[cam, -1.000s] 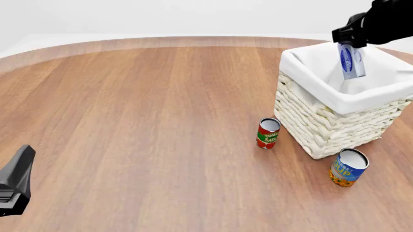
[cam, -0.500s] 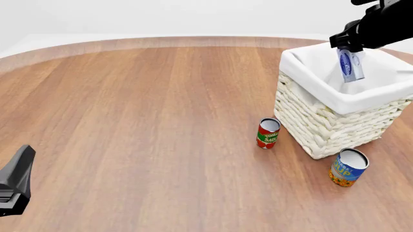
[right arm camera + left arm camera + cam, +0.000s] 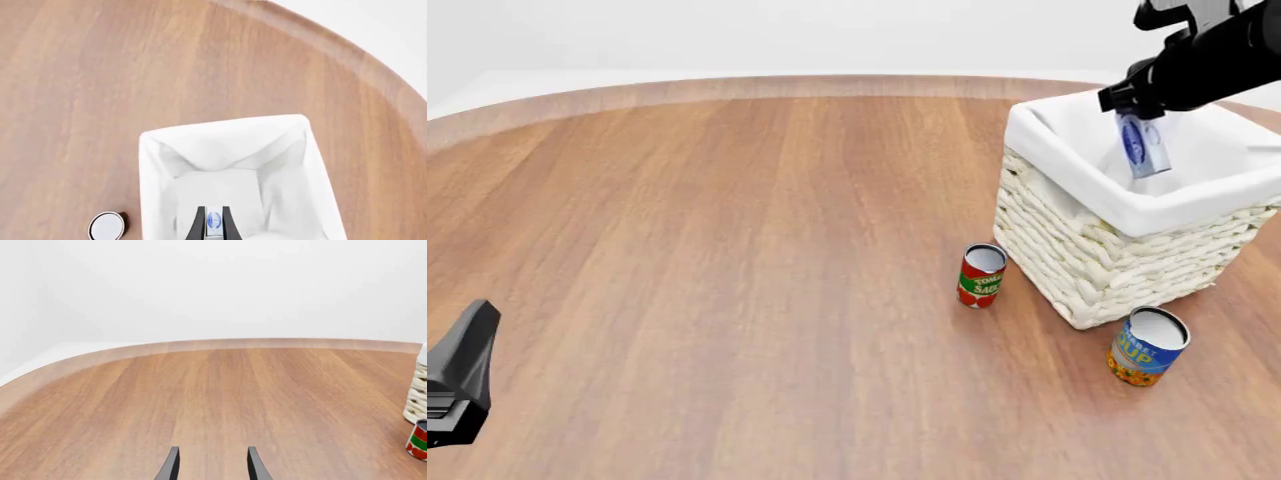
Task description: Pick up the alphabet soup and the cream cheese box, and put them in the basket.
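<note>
The right tool (image 3: pixel 1137 112) is clamped on the cream cheese box (image 3: pixel 1141 146) above the basket (image 3: pixel 1121 250), while the left tool (image 3: pixel 210 465), fingers apart, hovers over the worktop (image 3: pixel 721 250).

The surface (image 3: pixel 721 230) is warm brown wood with lengthwise grain streaks and a paler rim against a white backdrop. The basket (image 3: pixel 1094 262) is cream, woven in thick horizontal rows, with a plain white cloth lining (image 3: pixel 1068 130) folded over its rim. The cream cheese box (image 3: pixel 1141 145), held over the lining, is blue and white with a dark blue oval mark. The alphabet soup (image 3: pixel 1148 346), at 6 o'clock from the basket, has a blue label shading to yellow-orange below and a plain silver-white top. The smaller can (image 3: pixel 981 276), at 8 o'clock from the basket, is red with a green band, white lettering and a pale top. Both arms and their fingers (image 3: pixel 170 467) are black.
</note>
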